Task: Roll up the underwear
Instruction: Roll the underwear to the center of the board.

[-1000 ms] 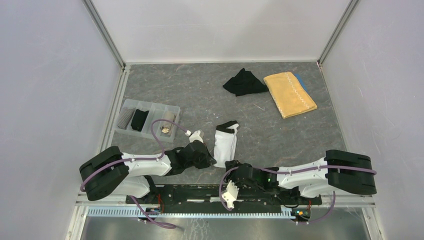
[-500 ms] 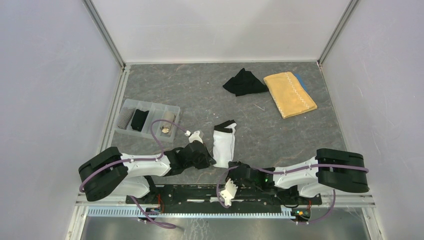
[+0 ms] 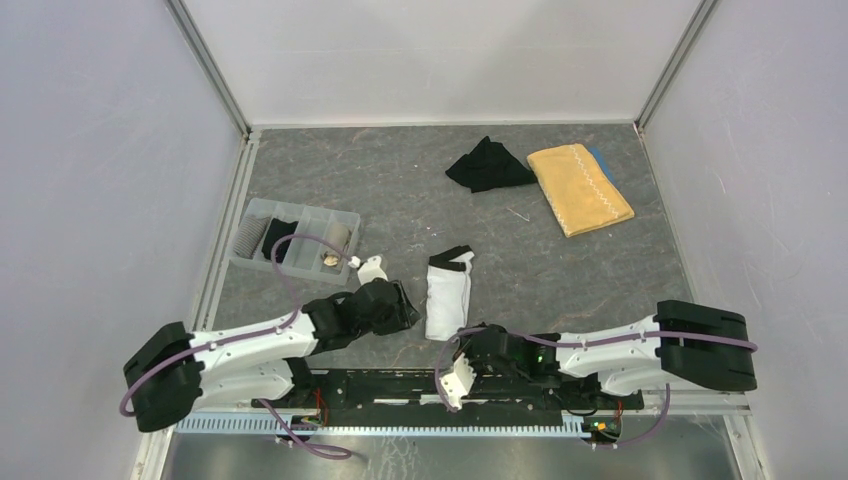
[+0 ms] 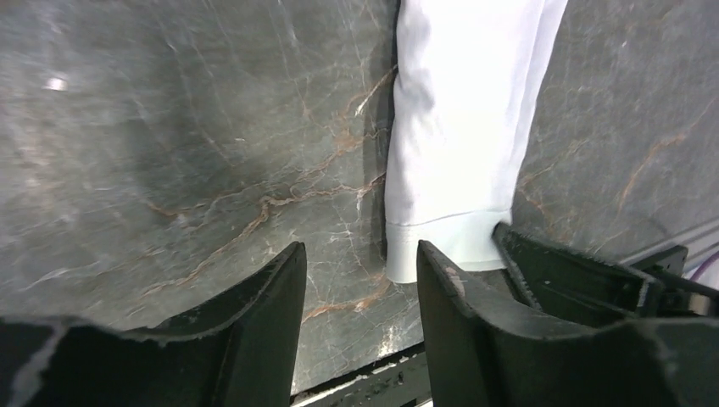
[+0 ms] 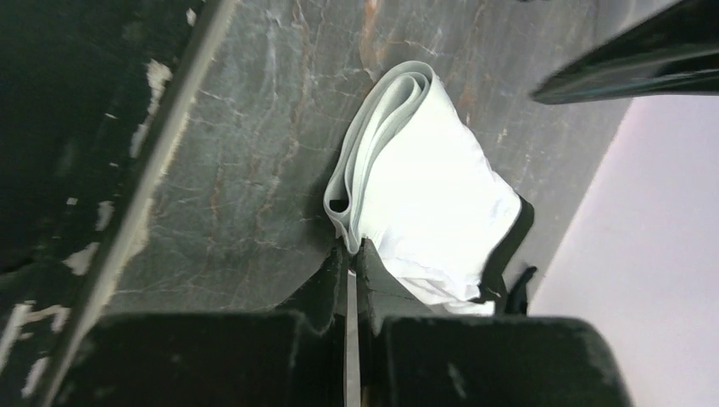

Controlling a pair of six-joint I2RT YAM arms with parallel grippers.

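My right gripper (image 5: 348, 259) pinches near hem of white underwear (image 5: 428, 191), to start roll from this end; left gripper (image 4: 360, 284) open, empty, beside cloth to steady.

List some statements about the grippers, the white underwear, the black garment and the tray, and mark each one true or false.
1. The left gripper has its jaws open with nothing between them. True.
2. The white underwear lies inside the clear tray. False: it lies folded on the table, to the right of the tray.
3. The right gripper has its jaws closed at the near edge of the white underwear. True.
4. The black garment lies on top of the yellow towel. False: it lies on the table beside the towel, on its left.
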